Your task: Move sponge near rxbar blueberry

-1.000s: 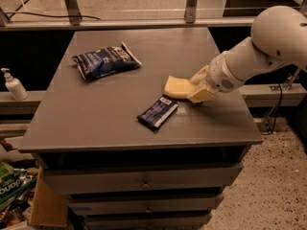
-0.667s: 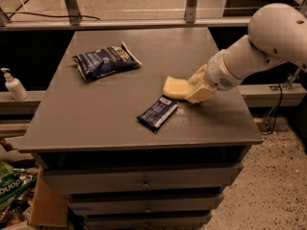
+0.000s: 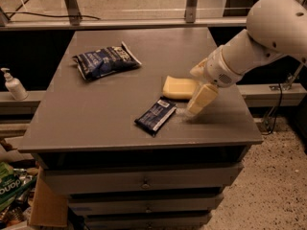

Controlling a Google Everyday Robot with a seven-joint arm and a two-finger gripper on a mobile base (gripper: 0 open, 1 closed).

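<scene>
The pale yellow sponge (image 3: 177, 87) lies flat on the grey table (image 3: 96, 123), right of centre. The rxbar blueberry (image 3: 156, 115), a flat dark blue wrapper with a white patch at its far end, lies just in front and to the left of it, a small gap apart. My gripper (image 3: 193, 92) comes in from the right on a white arm (image 3: 268, 32). It is open, with its yellowish fingers (image 3: 202, 99) spread on either side of the sponge's right end. The lower fingertip is down at the table.
A puffy dark blue chip bag (image 3: 104, 61) lies at the table's back left. A soap dispenser (image 3: 13, 85) stands on a ledge to the left. Drawers sit below the table top. Boxes and clutter are on the floor at the lower left.
The arm's white upper part has shifted slightly up and left. The sponge stays in the same spot beside the rxbar, and the fingers now stand apart around its right end.
</scene>
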